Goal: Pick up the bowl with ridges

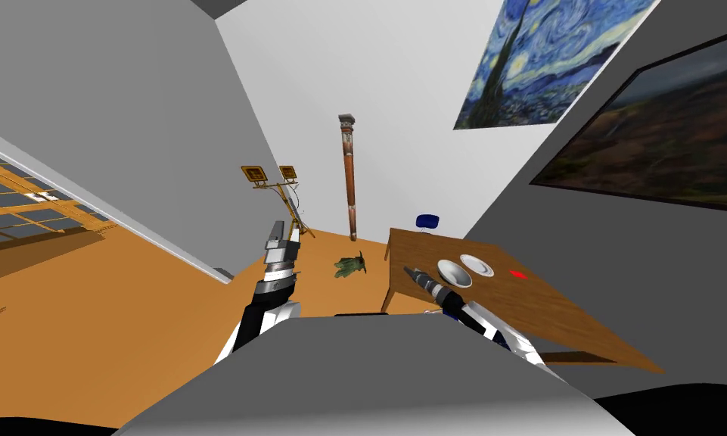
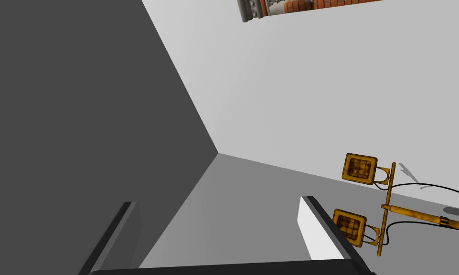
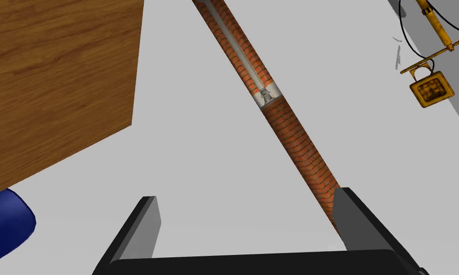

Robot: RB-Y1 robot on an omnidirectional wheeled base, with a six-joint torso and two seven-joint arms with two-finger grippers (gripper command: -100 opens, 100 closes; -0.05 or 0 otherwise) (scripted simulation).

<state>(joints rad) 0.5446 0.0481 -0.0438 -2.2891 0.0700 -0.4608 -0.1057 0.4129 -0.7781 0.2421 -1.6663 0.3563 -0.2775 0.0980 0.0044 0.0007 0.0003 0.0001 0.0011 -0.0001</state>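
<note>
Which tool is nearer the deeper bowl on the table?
Right. The right tool is beside the deeper bowl at the table; the left tool is off above the floor.

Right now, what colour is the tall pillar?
The pillar is reddish-orange brick with a grey strip, clearest in the right wrist view.

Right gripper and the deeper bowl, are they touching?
Apart. The right wrist view shows the right gripper open with nothing against its fingers; in the head view the deeper bowl sits beside its arm.
</note>
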